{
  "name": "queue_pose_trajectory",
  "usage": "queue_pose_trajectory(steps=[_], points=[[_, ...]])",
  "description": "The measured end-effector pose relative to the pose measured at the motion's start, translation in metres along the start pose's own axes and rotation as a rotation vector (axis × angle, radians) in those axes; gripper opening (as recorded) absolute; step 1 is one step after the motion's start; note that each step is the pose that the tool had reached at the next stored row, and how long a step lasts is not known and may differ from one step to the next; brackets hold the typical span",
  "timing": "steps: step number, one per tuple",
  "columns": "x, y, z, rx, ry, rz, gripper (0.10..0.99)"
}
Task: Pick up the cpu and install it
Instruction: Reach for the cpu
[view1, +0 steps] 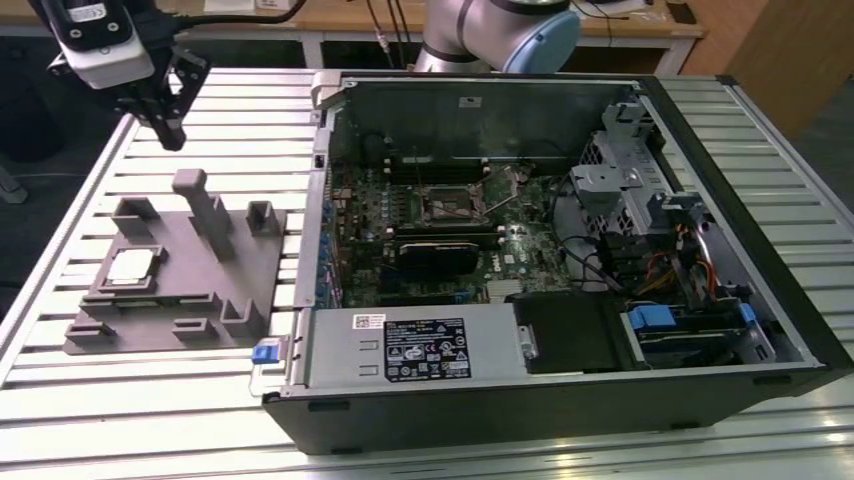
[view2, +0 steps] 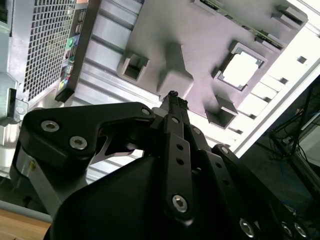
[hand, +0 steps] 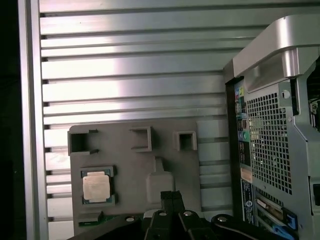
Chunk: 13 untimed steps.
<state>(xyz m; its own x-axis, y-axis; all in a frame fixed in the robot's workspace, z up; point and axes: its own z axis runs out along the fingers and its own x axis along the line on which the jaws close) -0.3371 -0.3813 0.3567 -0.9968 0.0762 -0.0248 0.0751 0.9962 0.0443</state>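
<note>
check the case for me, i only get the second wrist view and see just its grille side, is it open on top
Observer: Yes. In the exterior view the computer case lies on its side, panel off, with the motherboard showing.
Operator: can you see the socket
Observer: A square socket sits mid-board, next to a black block.
Operator: where's the gripper relative to all that
Observer: The gripper hangs outside the case, toward the exterior view's left, raised beyond the gray fixture where the cpu lies.

Open air above cpu (view1: 131, 265); fixture posts (view1: 210, 212) beside.
</note>
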Motion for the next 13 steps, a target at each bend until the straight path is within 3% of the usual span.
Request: queue_pose_trajectory(steps=[8, 13], points=[[0.0115, -0.0024, 0.0069, 0.0, 0.0, 0.0, 0.106], [0.0235, -0.0041, 0.0122, 0.0, 0.0, 0.0, 0.106]])
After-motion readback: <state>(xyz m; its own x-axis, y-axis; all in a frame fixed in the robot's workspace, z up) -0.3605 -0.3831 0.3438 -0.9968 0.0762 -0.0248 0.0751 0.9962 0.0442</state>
